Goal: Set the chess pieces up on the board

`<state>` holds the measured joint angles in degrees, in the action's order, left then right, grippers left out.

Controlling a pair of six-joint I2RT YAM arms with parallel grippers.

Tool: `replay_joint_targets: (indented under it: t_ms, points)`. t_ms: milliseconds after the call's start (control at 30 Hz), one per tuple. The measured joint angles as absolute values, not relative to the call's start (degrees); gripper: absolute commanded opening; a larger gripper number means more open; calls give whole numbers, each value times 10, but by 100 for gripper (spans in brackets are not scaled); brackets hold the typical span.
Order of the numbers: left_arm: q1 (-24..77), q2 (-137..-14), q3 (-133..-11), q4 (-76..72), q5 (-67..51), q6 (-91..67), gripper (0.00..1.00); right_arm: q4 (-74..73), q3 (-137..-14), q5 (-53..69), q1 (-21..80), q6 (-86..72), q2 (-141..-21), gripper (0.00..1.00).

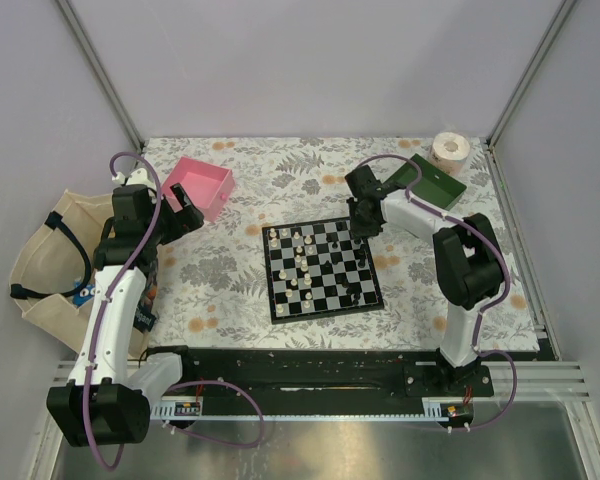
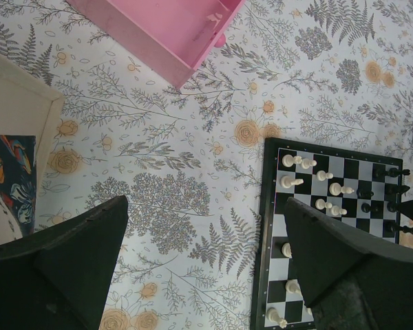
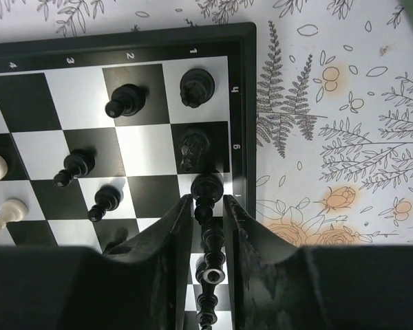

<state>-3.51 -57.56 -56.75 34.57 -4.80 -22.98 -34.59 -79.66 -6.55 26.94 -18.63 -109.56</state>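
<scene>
The board (image 1: 272,275) lies mid-table with cream and black chess pieces (image 1: 302,262) scattered over it. My right gripper (image 1: 360,228) hangs over the board's far right corner. In the right wrist view its fingertips (image 3: 208,199) straddle an upright black piece (image 3: 208,185) on the edge file, jaws slightly open with a thin gap beside the piece. More black pieces (image 3: 197,87) stand on nearby squares of the board (image 3: 242,103). My left gripper (image 1: 185,215) is open and empty (image 2: 206,203) over the floral cloth, left of the board (image 2: 265,227).
A pink tray (image 1: 202,187) sits at the back left, close to the left gripper. A green tray (image 1: 430,180) and a roll of tape (image 1: 450,150) are at the back right. A cloth bag (image 1: 45,260) lies off the table's left side.
</scene>
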Motion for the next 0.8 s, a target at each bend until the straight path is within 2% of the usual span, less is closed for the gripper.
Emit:
replay_joint_targets:
  t_ms: [433,667,800]
  points:
    - [-35,-576,-568,346,-48,-230,99,-355,-784,-66,269,-162,-1040,49]
    - [-35,-576,-568,346,-54,-230,99,-355,-763,-58,269,-165,-933,49]
    - [-35,-576,-568,346,-59,-230,99,-350,-693,-38,274,-183,-846,50]
